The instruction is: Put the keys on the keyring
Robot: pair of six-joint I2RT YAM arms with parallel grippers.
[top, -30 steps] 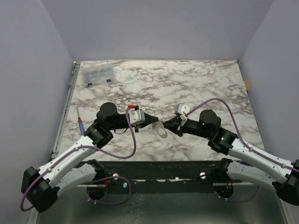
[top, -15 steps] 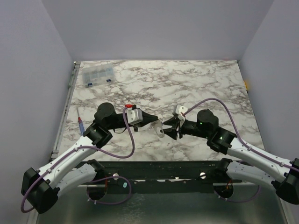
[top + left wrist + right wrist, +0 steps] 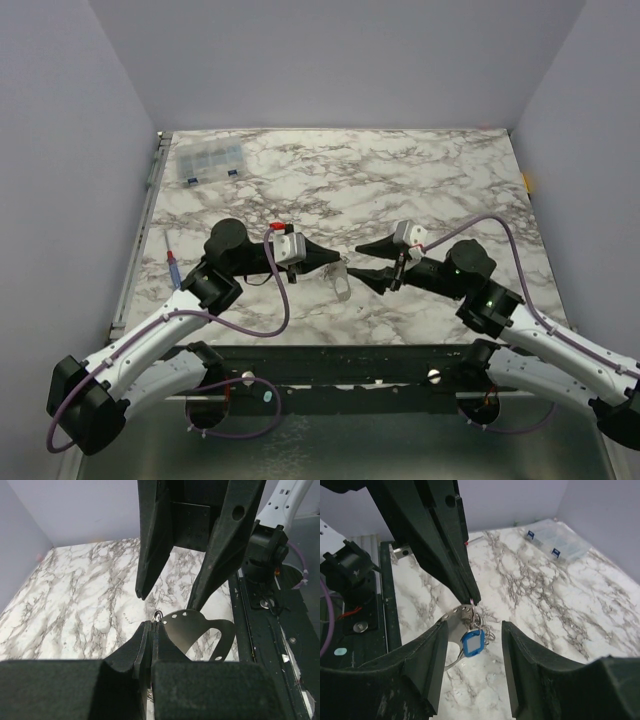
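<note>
Jaws of the left gripper (image 3: 335,266) pinch the keyring (image 3: 471,602) above the table (image 3: 400,180) — its blue tag (image 3: 472,643) and a flat holed piece, seemingly a key (image 3: 192,630), hang below. Right gripper (image 3: 359,262) gapes empty just beside. No other key shows — threading looks nearly done. Box (image 3: 208,160) and screwdriver (image 3: 173,268) lie well apart, clear of the work.

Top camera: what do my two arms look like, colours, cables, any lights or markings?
Both arms match: white lower links, black rounded joints and black tapered fingers. The left arm has a white wrist block with a red tab and a looping purple cable. The right arm has the same white block, a purple cable and green lights on its joints.
</note>
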